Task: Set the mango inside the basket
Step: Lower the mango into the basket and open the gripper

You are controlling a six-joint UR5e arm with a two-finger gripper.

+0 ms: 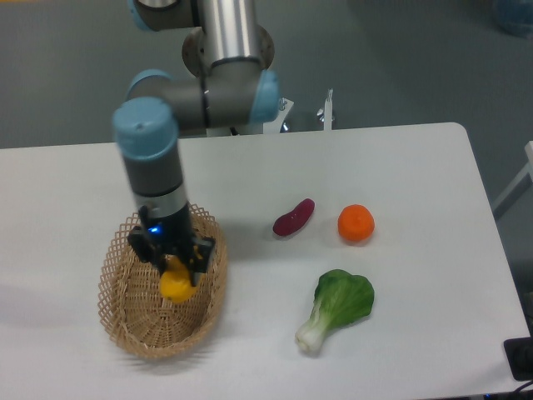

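The tan wicker basket [133, 321] sits at the front left of the white table. My gripper [175, 271] hangs over the basket's middle, pointing down. Its fingers are closed around the yellow-orange mango [176, 285], which shows just below the fingertips, inside the basket's rim. I cannot tell whether the mango touches the basket floor. The gripper body hides the mango's upper part.
A dark purple oblong vegetable [294, 217] and a round orange fruit [356, 223] lie at the table's middle right. A green leafy bok choy [337, 307] lies in front of them. A dark object [520, 358] sits at the table's front right corner.
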